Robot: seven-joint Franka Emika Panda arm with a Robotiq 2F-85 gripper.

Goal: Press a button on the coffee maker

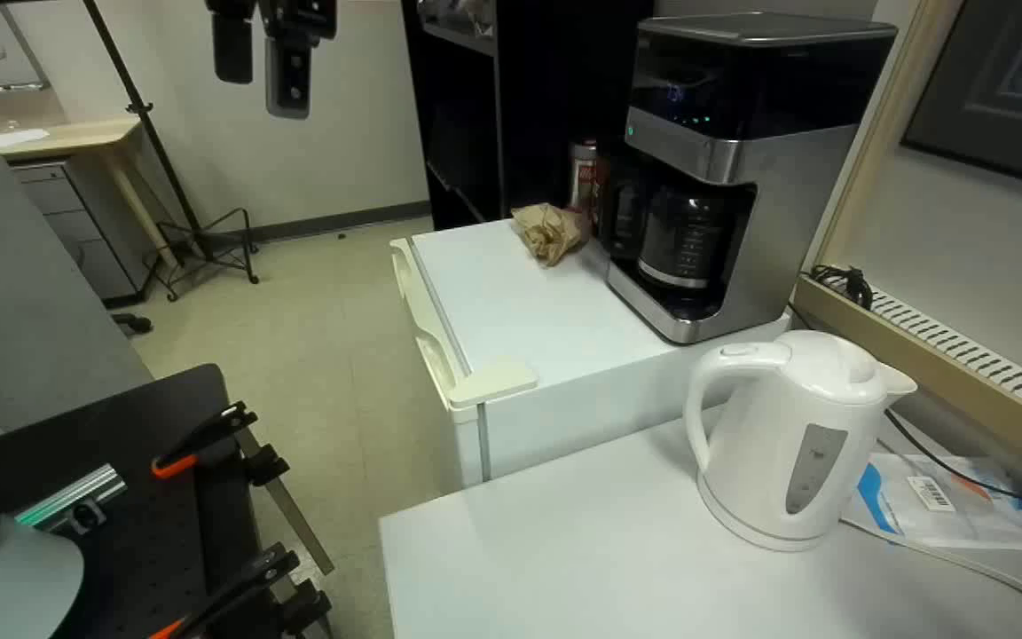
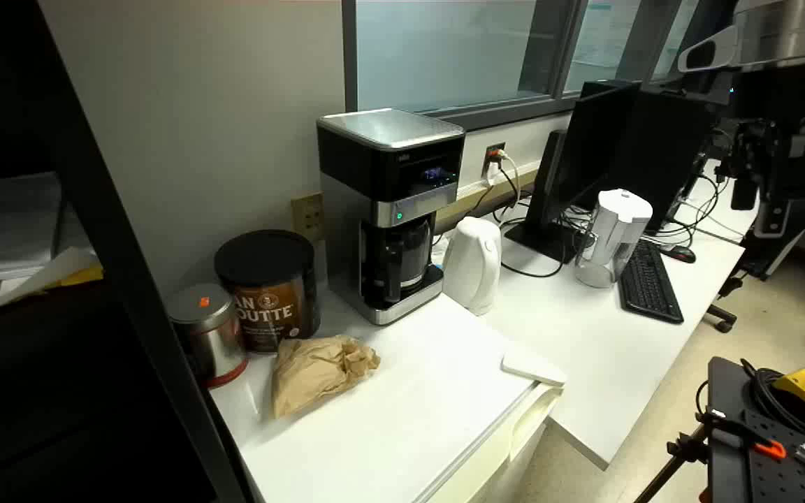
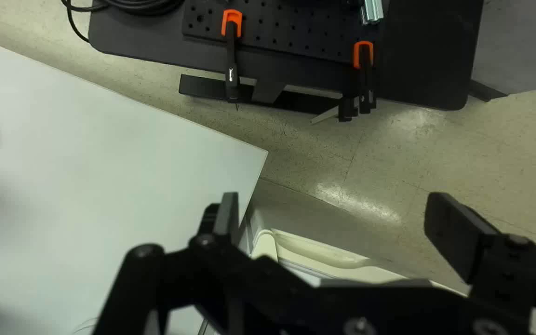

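Note:
The coffee maker (image 1: pixel 799 195) is a boxy black and silver machine on the white mini fridge (image 1: pixel 555 311). It also shows in an exterior view (image 2: pixel 388 199), with a blue-lit display (image 2: pixel 436 172) and a small green light (image 2: pixel 399 216) on its silver front band. A dark glass carafe (image 1: pixel 684 235) sits inside it. My gripper (image 1: pixel 260 84) hangs in the air, well apart from the coffee maker; it also shows in an exterior view (image 2: pixel 757 209). In the wrist view my gripper (image 3: pixel 333 200) has its fingers wide apart and nothing between them. The coffee maker is out of the wrist view.
A white kettle (image 1: pixel 786 444) stands beside the coffee maker on the white desk (image 1: pixel 546 568). A brown paper bag (image 2: pixel 318 370) and cans (image 2: pixel 270 293) are on the fridge. A monitor (image 2: pixel 591 147), jug (image 2: pixel 612 237) and keyboard (image 2: pixel 647 279) stand along the desk. Clamps (image 3: pixel 231 56) grip a black table.

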